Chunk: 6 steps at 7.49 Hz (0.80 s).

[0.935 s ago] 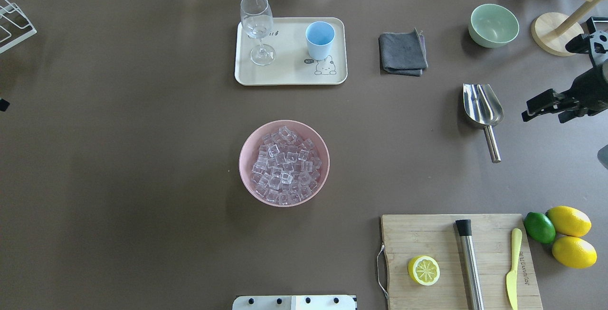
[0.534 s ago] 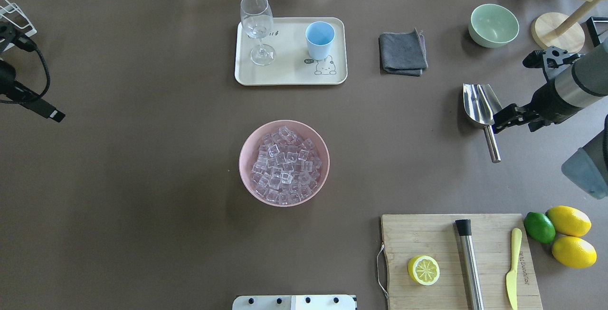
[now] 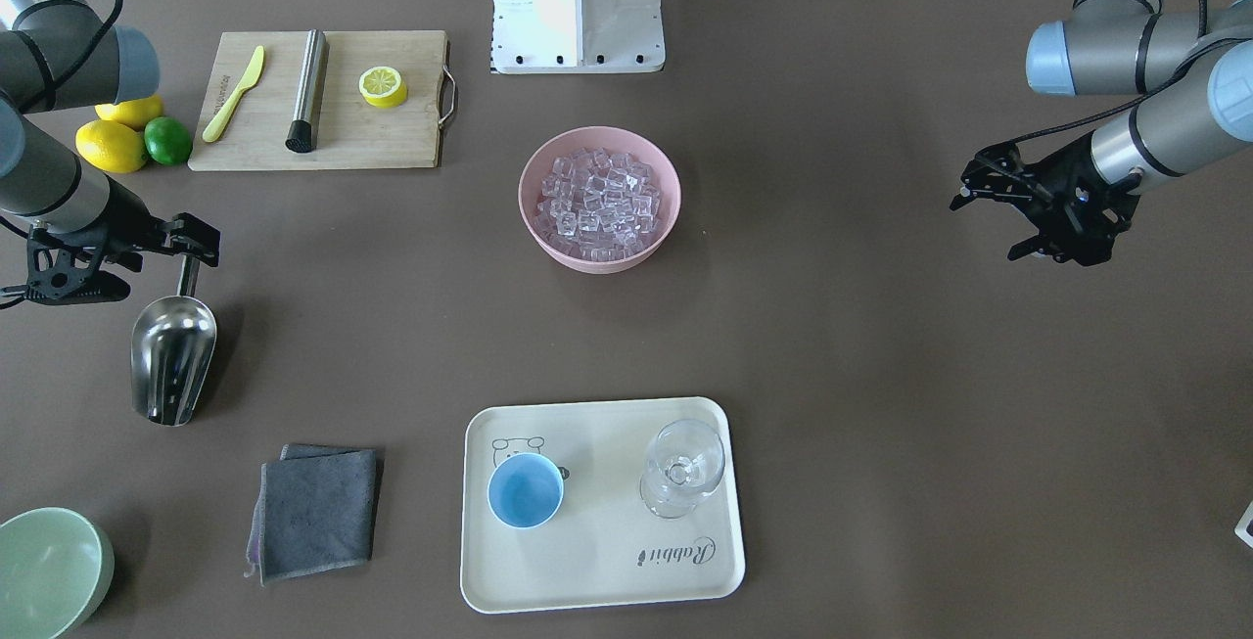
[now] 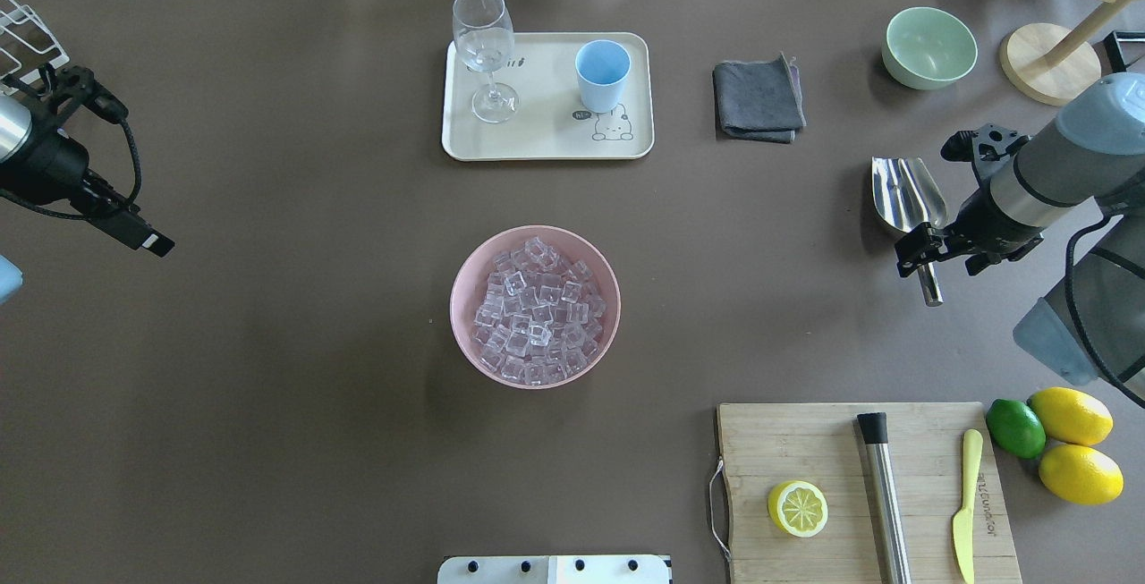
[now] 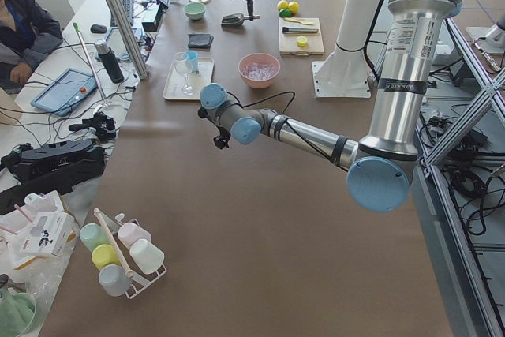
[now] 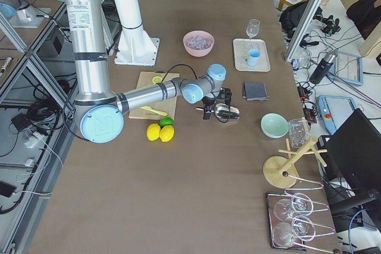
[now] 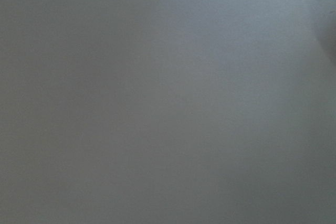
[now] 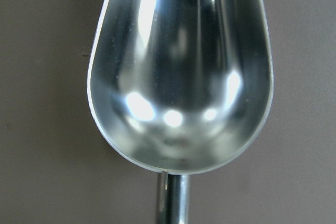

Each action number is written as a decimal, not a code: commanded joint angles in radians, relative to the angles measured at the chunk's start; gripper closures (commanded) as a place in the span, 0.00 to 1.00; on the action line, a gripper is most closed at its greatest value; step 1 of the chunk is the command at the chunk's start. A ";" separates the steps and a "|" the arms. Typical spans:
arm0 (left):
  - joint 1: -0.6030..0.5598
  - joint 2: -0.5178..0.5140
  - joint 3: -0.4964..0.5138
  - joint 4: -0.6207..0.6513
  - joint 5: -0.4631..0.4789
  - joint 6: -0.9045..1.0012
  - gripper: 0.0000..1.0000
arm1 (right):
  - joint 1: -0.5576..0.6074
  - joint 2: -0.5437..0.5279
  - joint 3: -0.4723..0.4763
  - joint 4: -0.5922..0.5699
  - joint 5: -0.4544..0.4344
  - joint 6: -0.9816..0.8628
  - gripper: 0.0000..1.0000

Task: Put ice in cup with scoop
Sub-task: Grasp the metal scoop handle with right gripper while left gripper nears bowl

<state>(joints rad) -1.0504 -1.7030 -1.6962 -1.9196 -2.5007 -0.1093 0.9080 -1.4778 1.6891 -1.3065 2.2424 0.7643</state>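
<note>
The ice [image 4: 537,307] fills a pink bowl [image 4: 465,271] at the table's middle. The light blue cup [image 4: 602,74] stands upright and empty on a cream tray [image 4: 546,141] at the back; it also shows in the front view [image 3: 526,490]. The steel scoop [image 4: 903,195] lies flat on the table at the right, trough empty [image 8: 181,72], handle toward the robot. My right gripper [image 4: 921,253] hovers over the handle close to the trough, and its jaws look open. My left gripper [image 3: 994,223] is open and empty above the bare table at the far left.
A wine glass [image 4: 483,47] shares the tray with the cup. A grey cloth [image 4: 759,101] and a green bowl [image 4: 930,47] lie behind the scoop. A cutting board [image 4: 805,441] with a lemon half, a steel cylinder [image 4: 886,495] and a knife sits at the front right, with lemons and a lime [image 4: 1073,441] beside it.
My right gripper has moved left and toward the robot, from beside the scoop to over its handle. My left arm has come in from the left edge. The scoop has not moved.
</note>
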 commanded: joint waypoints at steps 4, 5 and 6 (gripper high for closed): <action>0.107 -0.015 0.033 -0.266 -0.010 0.010 0.02 | -0.014 0.031 -0.025 -0.008 0.002 0.026 0.43; 0.127 -0.015 0.036 -0.345 -0.009 0.008 0.02 | -0.014 0.040 -0.026 -0.011 0.003 0.032 0.60; 0.177 -0.017 0.036 -0.408 -0.001 0.005 0.02 | -0.014 0.039 -0.028 -0.011 0.003 0.032 0.88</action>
<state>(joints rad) -0.9406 -1.7162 -1.6621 -2.2145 -2.5104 -0.1011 0.8944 -1.4443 1.6628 -1.3145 2.2442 0.7923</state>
